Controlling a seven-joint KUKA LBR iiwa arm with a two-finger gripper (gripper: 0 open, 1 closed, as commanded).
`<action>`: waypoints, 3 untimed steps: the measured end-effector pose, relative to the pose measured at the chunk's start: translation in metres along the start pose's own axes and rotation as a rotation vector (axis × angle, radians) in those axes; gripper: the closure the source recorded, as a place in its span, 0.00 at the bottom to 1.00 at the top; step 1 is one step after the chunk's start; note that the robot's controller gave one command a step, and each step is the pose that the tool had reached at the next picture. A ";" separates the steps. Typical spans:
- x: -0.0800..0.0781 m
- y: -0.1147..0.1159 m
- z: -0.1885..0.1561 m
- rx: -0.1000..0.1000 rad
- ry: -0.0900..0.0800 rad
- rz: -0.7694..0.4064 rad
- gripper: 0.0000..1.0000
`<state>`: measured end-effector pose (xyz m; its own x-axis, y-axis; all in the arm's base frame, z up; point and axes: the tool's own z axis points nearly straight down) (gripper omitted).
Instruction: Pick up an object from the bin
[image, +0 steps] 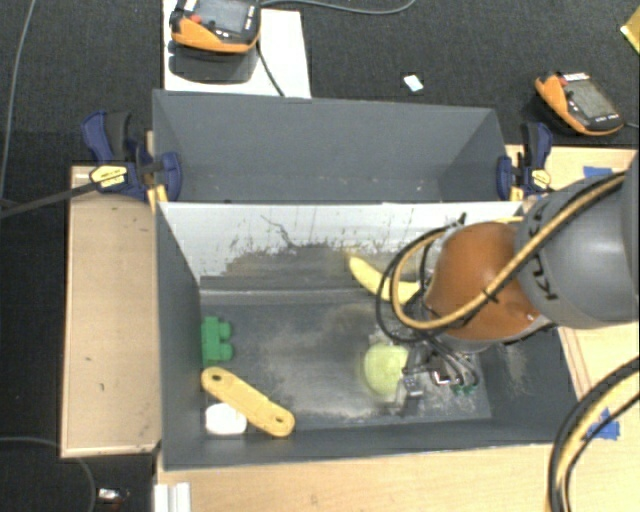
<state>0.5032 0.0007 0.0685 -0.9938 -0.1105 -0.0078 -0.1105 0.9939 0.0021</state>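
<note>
My gripper (412, 385) is low in the bin's right half, mostly hidden under the orange cover on the wrist. A pale green round thing (382, 368) lies right against its left side, touching it. Whether that green thing sits between the fingers cannot be made out. A yellow curved thing like a banana (366, 272) lies just behind the wrist near the bin's back wall, partly hidden by the cables.
At the bin's left stands a green block (215, 340). A long yellow flat piece (247, 402) lies at the front left with a small white thing (225, 420) beside it. The arm and cables cover the bin's right end.
</note>
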 end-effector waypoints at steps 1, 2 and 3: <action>-0.013 -0.029 -0.002 0.001 -0.008 -0.122 1.00; -0.013 -0.029 -0.002 0.001 -0.008 -0.120 1.00; -0.013 -0.029 -0.006 0.001 -0.012 -0.118 1.00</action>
<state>0.5196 -0.0262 0.0748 -0.9737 -0.2269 -0.0199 -0.2269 0.9739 -0.0007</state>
